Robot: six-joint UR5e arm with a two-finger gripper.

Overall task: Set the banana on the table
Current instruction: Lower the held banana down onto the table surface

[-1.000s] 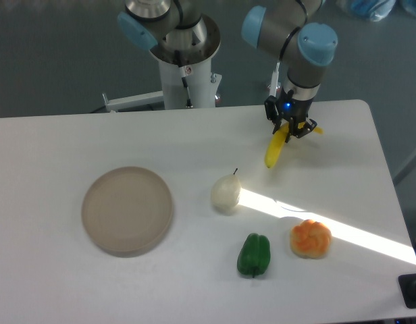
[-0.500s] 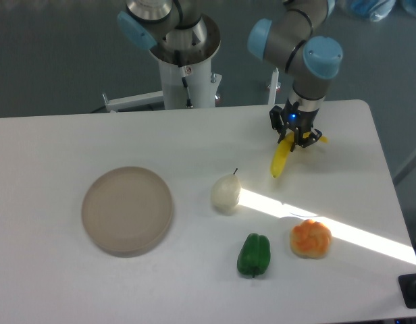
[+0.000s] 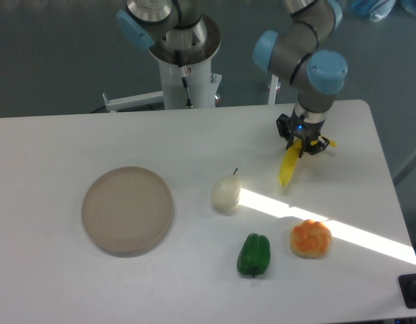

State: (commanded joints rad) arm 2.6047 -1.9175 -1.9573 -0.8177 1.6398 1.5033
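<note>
White and matte, the desk (image 3: 93, 283) fills most of the view, with a dark floor and the arm's pedestal beyond its far edge and a bright band of sunlight slanting toward its near right corner. Toward the far right corner the pincer (image 3: 302, 143) points down and is closed on the middle of the banana (image 3: 288, 165), which hangs tilted, its lower tip toward the near edge and close above the desk; whether that tip touches the surface cannot be told from this view. Nearer the middle lies a pale pear (image 3: 225, 193), and closer to the near edge a green pepper (image 3: 254, 254) and an orange-brown bread roll, all well apart from the banana. A round beige plate (image 3: 127, 210) sits toward the left side.

The banana looks like smooth, stiff plastic, so probably light and not fragile, but slick and curved; held around its middle it may swing or slip. A grip at one end would likely be less steady. Lowering it until its length rests on the desk before letting go should keep it from rolling.
</note>
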